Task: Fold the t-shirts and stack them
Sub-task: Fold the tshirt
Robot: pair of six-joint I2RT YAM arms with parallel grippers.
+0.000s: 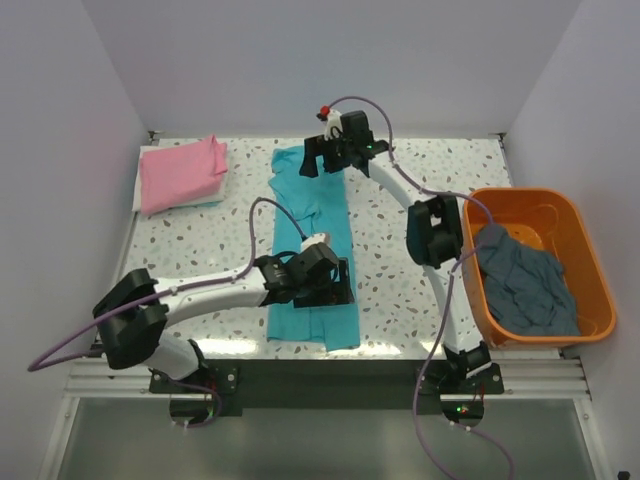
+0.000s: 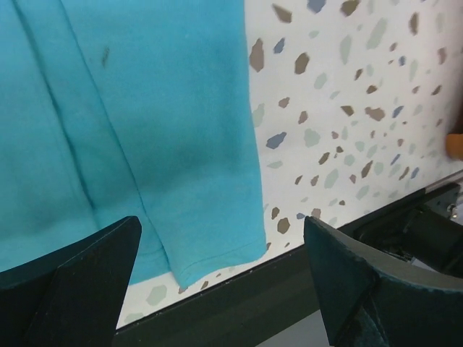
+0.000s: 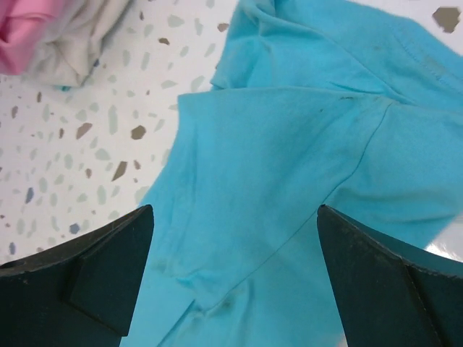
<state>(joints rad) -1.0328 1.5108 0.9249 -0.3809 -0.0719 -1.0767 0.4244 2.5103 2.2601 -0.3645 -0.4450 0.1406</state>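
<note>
Turquoise t-shirt (image 1: 312,235) lay flat in a long narrow strip down the middle of the counter (image 1: 400,270), collar end toward the far edge, hem close to the near edge. A lengthwise layer overlapped along the strip in the left wrist view.

Left end effector (image 2: 222,231) was over the hem end of the strip by the near edge. Its fingers (image 2: 79,282) were spread wide with nothing between them. The hem corner and bare speckled counter showed in the gap.

Right end effector (image 3: 235,213) was over the collar and sleeve end near the far edge, also spread wide and gripping nothing. Creased turquoise fabric with a sleeve seam showed between the fingers (image 3: 376,282). Neither end effector was in contact with the cloth.

Pink t-shirt (image 1: 182,172) sat folded at the far left corner, on top of a pale cloth (image 1: 141,190) that showed at its edges, well apart from the turquoise one.

Dark grey-blue t-shirt (image 1: 525,285) lay crumpled inside the orange tub (image 1: 520,196) at the right edge of the counter
</note>
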